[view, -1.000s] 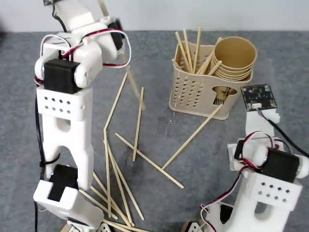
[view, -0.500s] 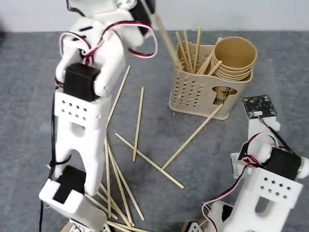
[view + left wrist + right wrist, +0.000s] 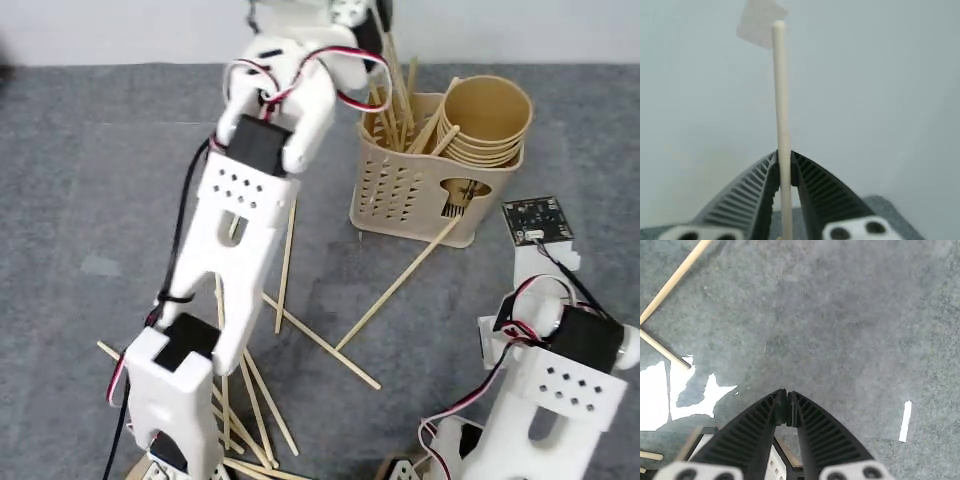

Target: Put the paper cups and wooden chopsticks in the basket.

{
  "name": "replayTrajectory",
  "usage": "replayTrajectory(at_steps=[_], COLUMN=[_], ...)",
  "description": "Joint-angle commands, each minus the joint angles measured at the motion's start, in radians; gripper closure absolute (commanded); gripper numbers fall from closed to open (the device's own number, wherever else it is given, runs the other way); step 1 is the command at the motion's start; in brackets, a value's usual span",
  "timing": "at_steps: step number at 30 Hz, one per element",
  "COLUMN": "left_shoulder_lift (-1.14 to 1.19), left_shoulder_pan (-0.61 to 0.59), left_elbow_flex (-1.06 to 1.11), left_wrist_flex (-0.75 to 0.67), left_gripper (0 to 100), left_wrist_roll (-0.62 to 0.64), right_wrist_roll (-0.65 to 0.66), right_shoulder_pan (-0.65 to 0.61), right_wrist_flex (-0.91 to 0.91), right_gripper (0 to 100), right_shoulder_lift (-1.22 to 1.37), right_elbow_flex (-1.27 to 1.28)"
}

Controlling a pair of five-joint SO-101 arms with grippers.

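Left gripper (image 3: 784,159) clamps one chopstick (image 3: 781,85); right gripper (image 3: 787,396) closed, empty.

Grey, felt-like table covering (image 3: 90,180) from edge to edge, mottled and evenly lit, with soft shadows only. Beyond its far edge, a plain pale wall (image 3: 520,30). Close up from the right wrist view: ragged white patches (image 3: 652,400) and a small white strip (image 3: 905,421) lying on the grey.

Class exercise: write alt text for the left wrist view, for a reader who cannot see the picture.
The left end effector is shut on one wooden chopstick, which sticks out past its tips against a plain pale wall. A sliver of grey table shows beside it.
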Motion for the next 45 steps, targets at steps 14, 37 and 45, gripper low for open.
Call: replayTrajectory(at_steps=[14, 37, 45], left_shoulder_lift=[-0.038, -0.457, -0.575], left_shoulder_pan=[0.031, -0.319, -0.5], left_elbow_flex=[-0.073, -0.116, 0.056], left_wrist_flex=[0.199, 1.091, 1.105], left_gripper=[82, 99, 99], left_wrist_roll=[-0.164, -0.163, -0.163], right_wrist_roll=[0.008, -0.31, -0.549], right_shoulder_pan=[0.007, -0.335, -0.464], right_wrist_flex=[0.025, -0.024, -0.216], right_gripper=[98.8, 98.3, 86.6], right_shoulder_lift=[-0.018, -0.005, -0.005], right_elbow_flex=[-0.012, -0.117, 0.032])
